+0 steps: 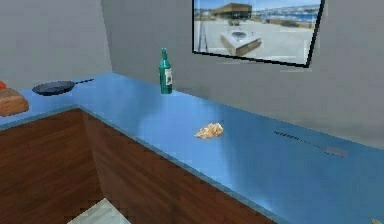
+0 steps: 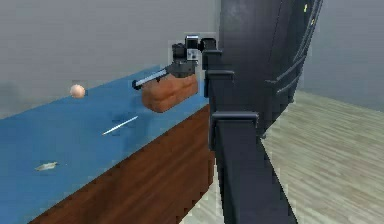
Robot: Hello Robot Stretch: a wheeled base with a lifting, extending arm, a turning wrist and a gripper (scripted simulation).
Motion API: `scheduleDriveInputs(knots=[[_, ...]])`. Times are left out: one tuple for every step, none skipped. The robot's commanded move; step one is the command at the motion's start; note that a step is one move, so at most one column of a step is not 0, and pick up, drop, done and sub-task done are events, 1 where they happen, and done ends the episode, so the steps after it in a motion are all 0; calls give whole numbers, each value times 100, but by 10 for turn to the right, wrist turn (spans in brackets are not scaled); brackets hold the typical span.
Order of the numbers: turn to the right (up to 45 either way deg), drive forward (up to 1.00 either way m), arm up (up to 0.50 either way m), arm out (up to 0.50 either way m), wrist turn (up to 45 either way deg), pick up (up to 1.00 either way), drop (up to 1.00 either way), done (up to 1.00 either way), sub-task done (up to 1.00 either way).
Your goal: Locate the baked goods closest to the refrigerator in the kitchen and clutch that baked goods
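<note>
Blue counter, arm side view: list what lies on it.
A brown loaf at the hand, a pale round thing, a thin utensil and a small pale scrap. The arm covers the end of the counter by the refrigerator.

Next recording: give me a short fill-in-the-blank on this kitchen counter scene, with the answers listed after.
The countertop is coloured ___. The bottle standing on it is ___. In the forward view, the dark pan lies to the bottle's ___. In the arm side view, the loaf-like lump nearest the dark refrigerator is ___.
Missing words: blue; green; left; brown.
</note>
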Motion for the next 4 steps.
scheduleDriveInputs(knots=[[0,0,0,0,90,0,0,0,0],[0,0,-10,0,0,0,0,0,0],[0,0,0,0,0,100,0,0,0],[0,0,10,0,0,0,0,0,0]])
